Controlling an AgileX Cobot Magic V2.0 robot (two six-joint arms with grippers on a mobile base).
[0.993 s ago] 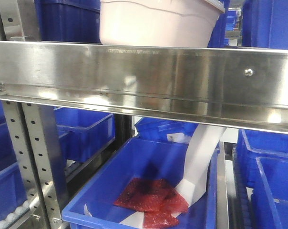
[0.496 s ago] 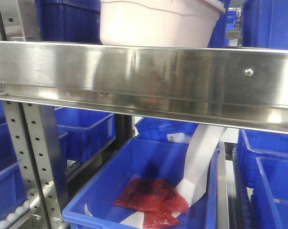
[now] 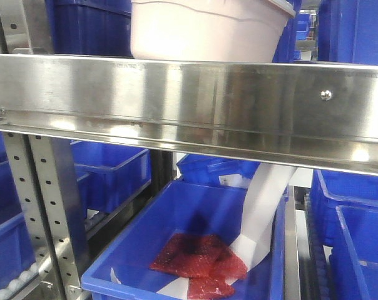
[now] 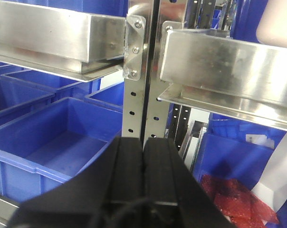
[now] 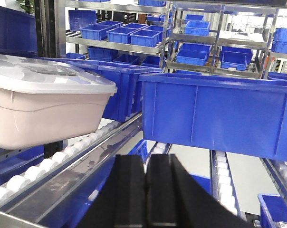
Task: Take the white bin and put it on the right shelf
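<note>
Sitting behind the steel front rail [image 3: 189,100] of the right shelf, the white bin [image 3: 208,28] rests on the roller track [image 5: 53,161], its pale body rising above the rail and its white lid [image 5: 43,76] closed. In the right wrist view it lies to the left of a large blue bin [image 5: 215,111] on the same level, with a clear gap between them. Neither arm touches it. The left gripper [image 4: 143,161] hangs below the rail, in front of a perforated upright [image 4: 134,104], its fingers pressed together on nothing. The right gripper [image 5: 146,185] faces along the rollers, its fingers likewise pressed together and empty.

Judged from this, the bin seems already placed, so the risk lies in backing away. The rollers turn freely, and a nudge from an arm could send the bin rolling toward the rail or into the blue bin. The left gripper is close under the rail and beside the upright; lifting it straight up could strike steel.
</note>
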